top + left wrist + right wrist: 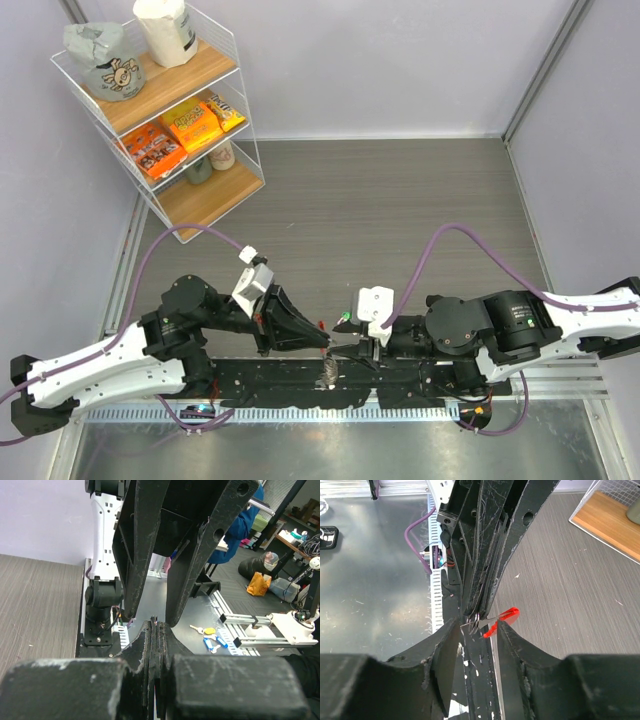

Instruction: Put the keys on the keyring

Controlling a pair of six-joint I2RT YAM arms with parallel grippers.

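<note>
Jaws of the left gripper (156,625) are squeezed tight, and they pinch the thin silver keyring (475,623) at their very tips. Its bright red part (502,618) pokes out to one side. The right gripper (479,634) has its jaws partly apart, one on each side of the ring; I cannot tell if they touch it. The two grippers point nose to nose above the near edge of the grey wood-look table (400,220), so their black fingers hide most of the ring. Close by lies a shiny metal plate (200,610) with three small keys (209,635) on it, one yellow-headed and two blue-headed. Purple cables (430,250) loop over the arms. A wire shelf rack (215,190) with snack packs stands well apart, at the back corner.
</note>
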